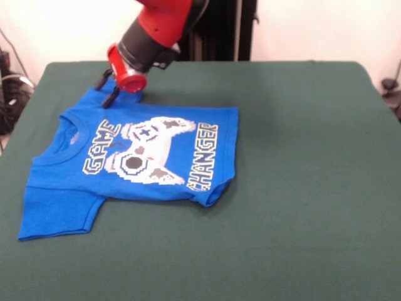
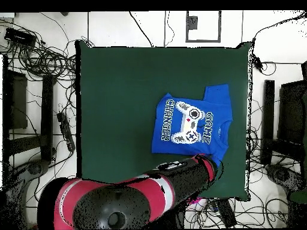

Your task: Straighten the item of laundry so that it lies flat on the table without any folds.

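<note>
The T-shirt [image 1: 144, 157] is soft, matt blue cloth with a flat printed design that looks slightly smoother than the fabric around it, and its hem and sleeve edges show gentle creases. The surface [image 1: 301, 188] wears a dark green felt-like covering, matt and faintly fuzzy, with no shine anywhere. The arm [image 1: 153, 31] has a smooth, glossy red shell, probably plastic, joined to duller black sections, and the end effector [image 1: 110, 95] looks like dark, matt hard material.

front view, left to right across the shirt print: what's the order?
Neckline of the T-shirt → "GAME" lettering → controller print → "CHANGER" lettering → bare table. The pincer sits above, at the shirt's far edge.
</note>
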